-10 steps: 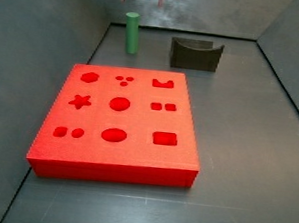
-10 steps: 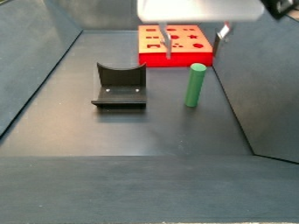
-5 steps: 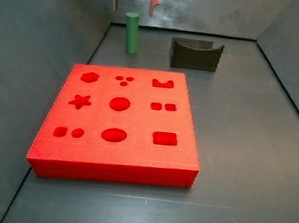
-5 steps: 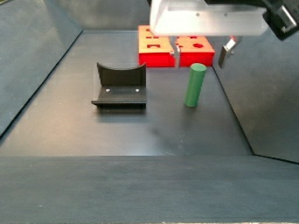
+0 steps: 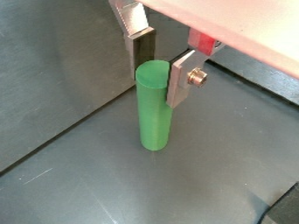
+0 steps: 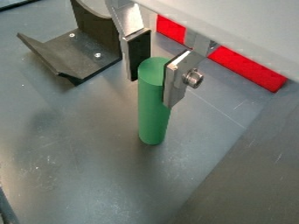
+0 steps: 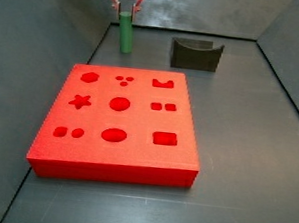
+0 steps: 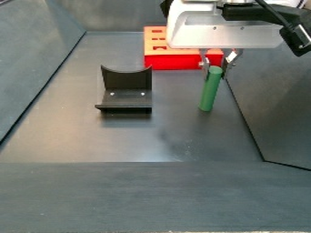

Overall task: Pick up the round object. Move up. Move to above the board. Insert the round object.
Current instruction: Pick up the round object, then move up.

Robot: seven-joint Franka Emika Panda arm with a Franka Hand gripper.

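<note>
Looking at the gripper [image 6: 156,59], we've got the green peg [image 6: 152,103] standing upright on the floor with its top sitting right between the two fingers, long axis vertical and running straight down from the tool. The fingers [image 5: 183,77] straddle the peg's upper end in both wrist views, and there's a thin gap on at least one side, so we'd call the jaws narrowed around it but not clamped yet; nothing is lifted. That's the relation the grab hinges on: peg centred between the pads, axis in line with the fingers.

The wrist views show that gap nicely. The side views don't, but they show the red board [image 7: 118,118] well away from the gripper, plus the dark notched block [image 8: 124,89] off to one side.
</note>
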